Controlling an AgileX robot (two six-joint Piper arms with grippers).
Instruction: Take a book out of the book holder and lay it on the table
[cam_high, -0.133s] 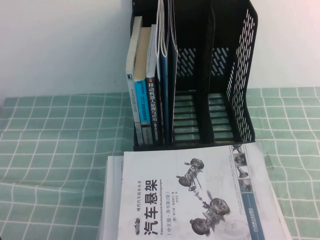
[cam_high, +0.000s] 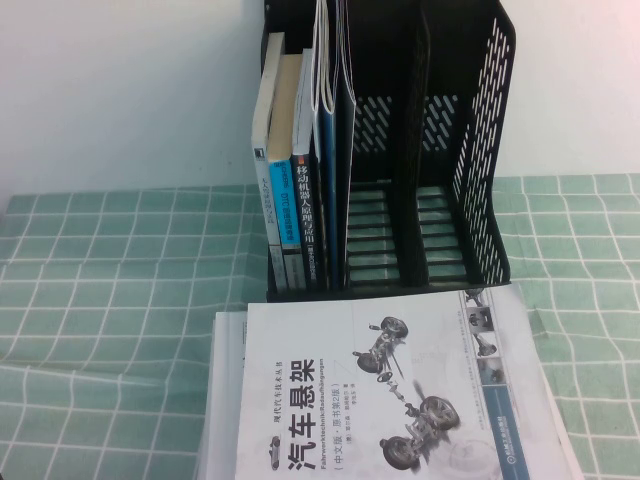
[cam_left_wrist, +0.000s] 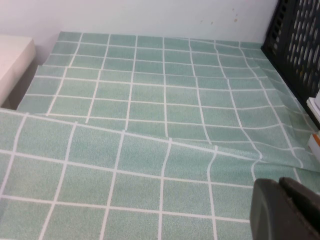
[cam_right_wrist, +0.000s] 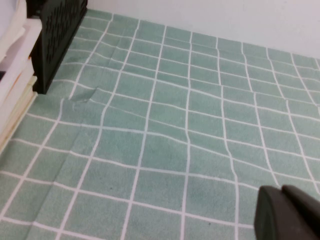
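Note:
The black book holder stands at the back of the mint-green gridded table. Its left compartments hold thick upright books with white, blue and black spines and thin tall booklets seen edge-on. No red-and-white cover shows, so the book is hidden. The two right compartments are empty. Neither gripper shows in the high view. My left gripper is shut and empty over bare cloth, left of the holder. My right gripper is shut and empty over bare cloth, right of the holder.
A white book with a grey car-chassis drawing lies on a stack of books in front of the holder; the stack's edge shows in the right wrist view. The cloth is wrinkled. A white block sits at the table's left end.

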